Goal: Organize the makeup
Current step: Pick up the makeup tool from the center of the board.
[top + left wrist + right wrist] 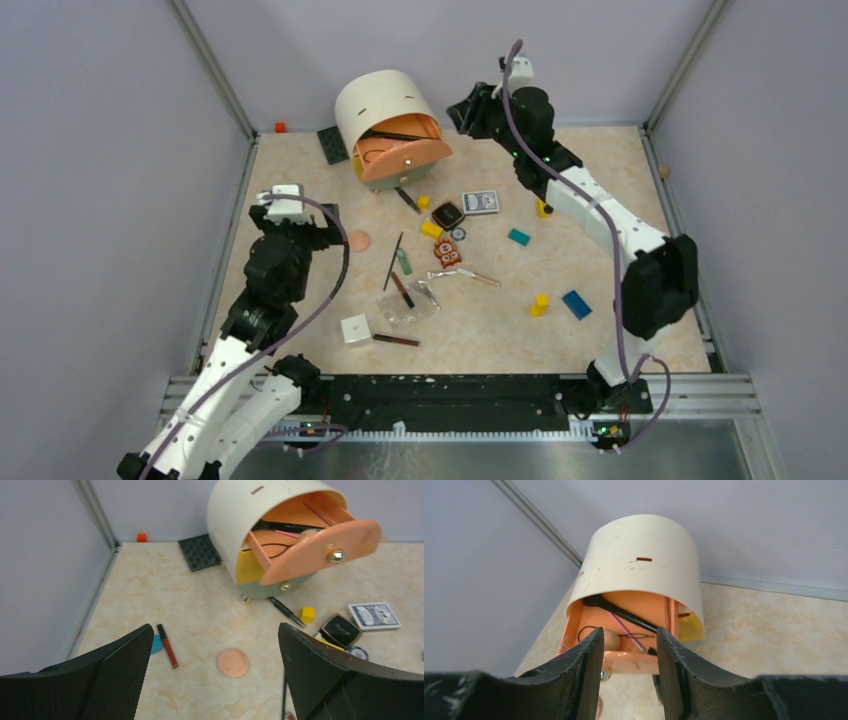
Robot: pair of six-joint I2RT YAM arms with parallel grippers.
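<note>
Right hand hovers over black brush in drawer.

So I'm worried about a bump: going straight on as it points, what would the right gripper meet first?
Likely the open orange drawer of the cream organizer, framed dead ahead of the right gripper in its wrist view; depth is unclear.

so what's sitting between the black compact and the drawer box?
A yellow block and a black pen lie between the black compact and the drawer box; clearest in the left wrist view.
</note>
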